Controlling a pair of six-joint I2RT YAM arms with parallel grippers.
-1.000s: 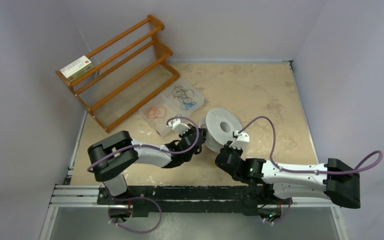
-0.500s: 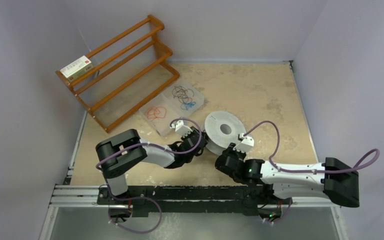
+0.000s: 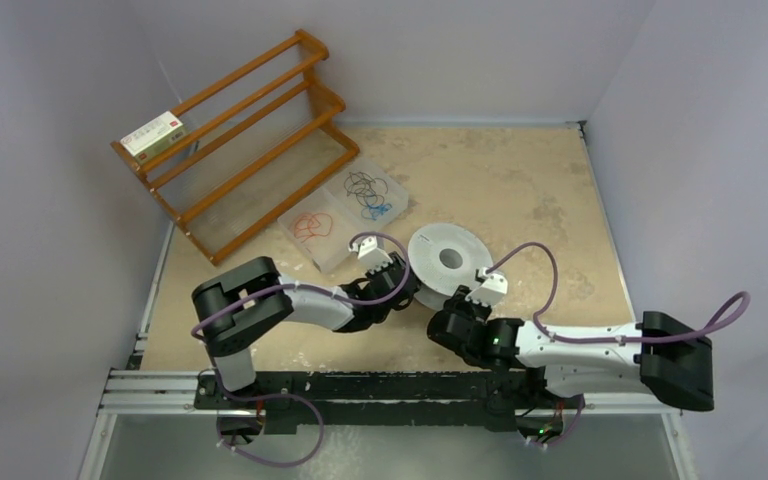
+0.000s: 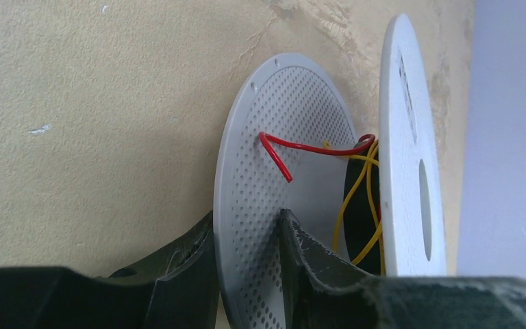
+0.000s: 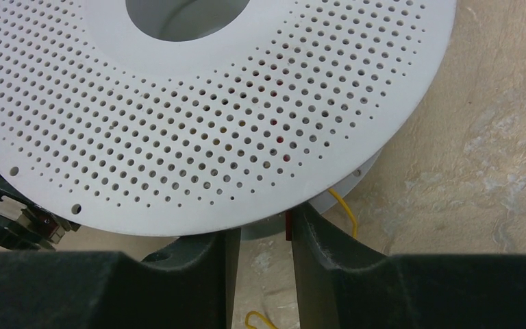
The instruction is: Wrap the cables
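Note:
A white perforated spool (image 3: 448, 258) lies on the table between both grippers. My left gripper (image 3: 407, 288) (image 4: 246, 218) is open, its jaws standing either side of the spool's grey lower flange (image 4: 281, 123). A red cable (image 4: 301, 147) bends back in front of that flange and runs to the hub with a yellow cable (image 4: 356, 185). My right gripper (image 3: 457, 298) (image 5: 264, 226) is open under the spool's upper flange (image 5: 212, 137). A short red cable end (image 5: 288, 226) stands against its right finger's inner face. More yellow cable (image 5: 342, 209) lies beside it.
A clear box with two compartments lies to the back left of the spool, one with a red cable (image 3: 310, 226), one with black and blue cables (image 3: 368, 192). A wooden rack (image 3: 250, 140) with a small box (image 3: 153, 133) stands at the back left. Walls close the table on three sides.
Both grippers have opened. The spool, tilted up a second ago, has dropped flatter onto the table and shifted slightly right. The right arm has drawn back a little.

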